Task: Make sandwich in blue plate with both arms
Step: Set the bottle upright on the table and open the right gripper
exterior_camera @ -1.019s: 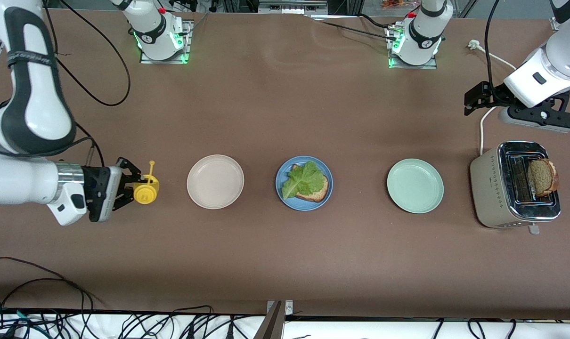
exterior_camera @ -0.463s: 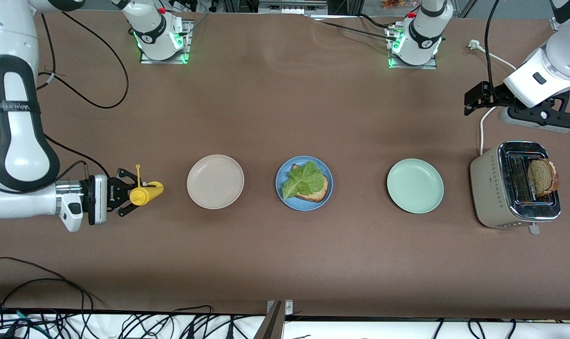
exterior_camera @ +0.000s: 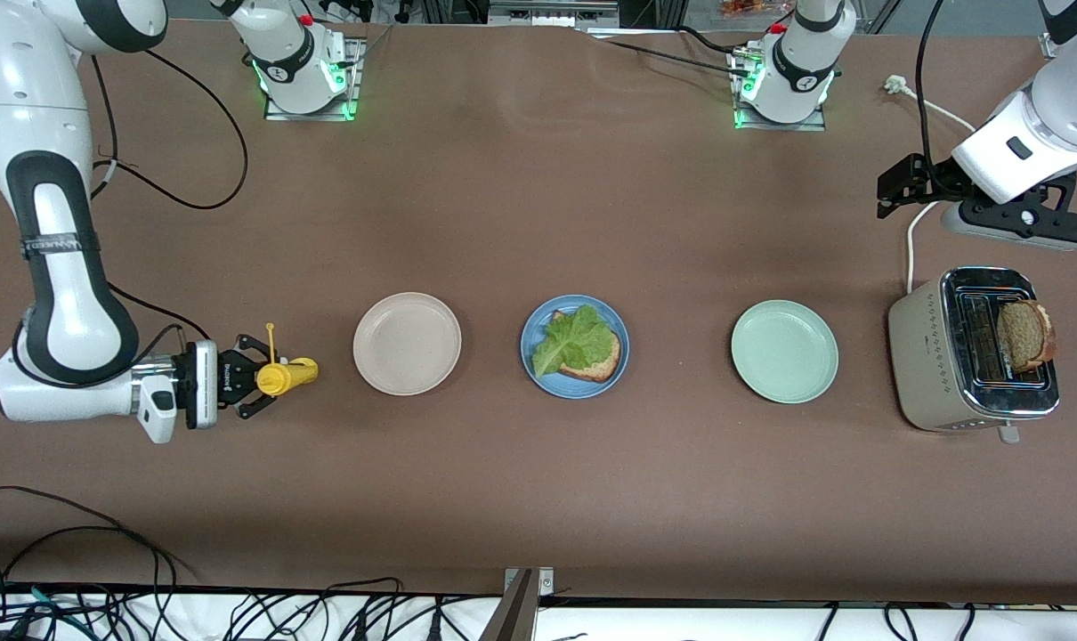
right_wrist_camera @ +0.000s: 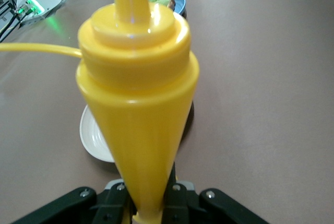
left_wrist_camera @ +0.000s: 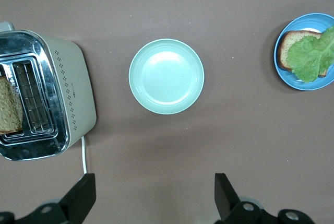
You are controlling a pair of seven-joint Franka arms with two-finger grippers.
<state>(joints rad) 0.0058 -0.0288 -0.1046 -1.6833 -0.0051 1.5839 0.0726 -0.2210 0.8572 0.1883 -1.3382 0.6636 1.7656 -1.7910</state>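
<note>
While a yellow plastic squeeze bottle [exterior_camera: 285, 376] is clamped in the right end effector [exterior_camera: 255, 388], it is held over the brown tabletop [exterior_camera: 538, 499] at the right arm's end, beside a round beige-white plate [exterior_camera: 407, 343]. At the centre, a round blue plate [exterior_camera: 538, 378] is seen bearing one brown bread slice [exterior_camera: 603, 361] topped with ruffled green lettuce [exterior_camera: 570, 339]. Next a pale mint-green plate [exterior_camera: 784, 351] is listed, then a cream toaster [exterior_camera: 926, 356] holding a second bread slice [exterior_camera: 1024, 335]. The left end effector [left_wrist_camera: 154, 195], fingers apart, is held waiting above the toaster's area.
</note>
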